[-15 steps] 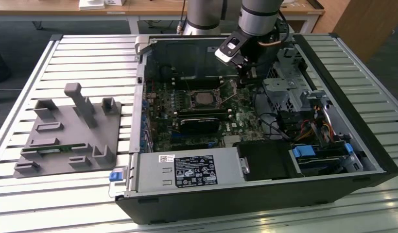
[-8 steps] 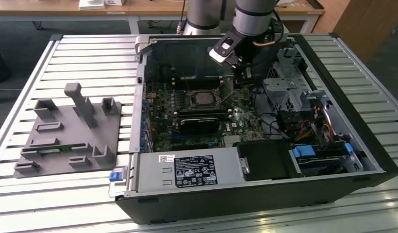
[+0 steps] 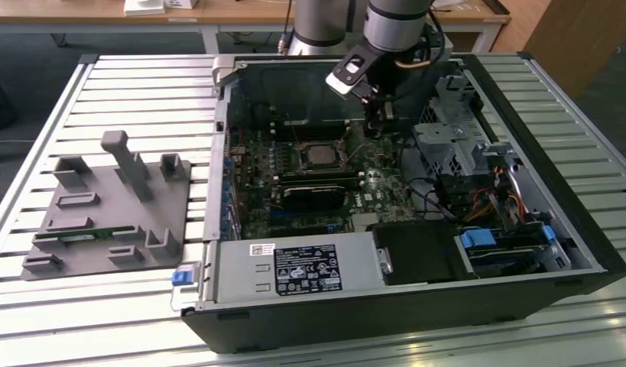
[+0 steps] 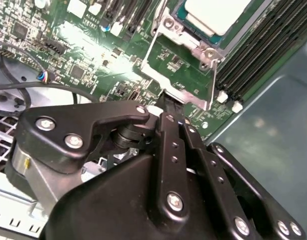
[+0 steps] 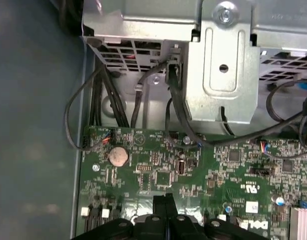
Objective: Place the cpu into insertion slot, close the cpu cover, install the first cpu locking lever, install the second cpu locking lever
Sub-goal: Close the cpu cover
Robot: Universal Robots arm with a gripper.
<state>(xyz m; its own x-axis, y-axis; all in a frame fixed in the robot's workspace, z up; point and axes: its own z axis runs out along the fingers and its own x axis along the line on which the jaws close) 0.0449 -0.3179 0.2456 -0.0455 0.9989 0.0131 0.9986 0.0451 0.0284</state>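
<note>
Our claw (image 4: 166,107), fingers pressed together on nothing, rests at an edge of the cpu cover (image 4: 181,87). We see the cpu (image 4: 218,12) seated in the insertion slot (image 4: 191,27). We should press straight and gently; whether the cover lies flat, we cannot tell.

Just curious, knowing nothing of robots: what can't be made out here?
- Pale square metallic cpu: cut off by the second wrist view's edge.
- Small dark square insertion slot: too small in the exterior view to judge.
- What the black gripper touches: hidden by its own body, second wrist view.
</note>
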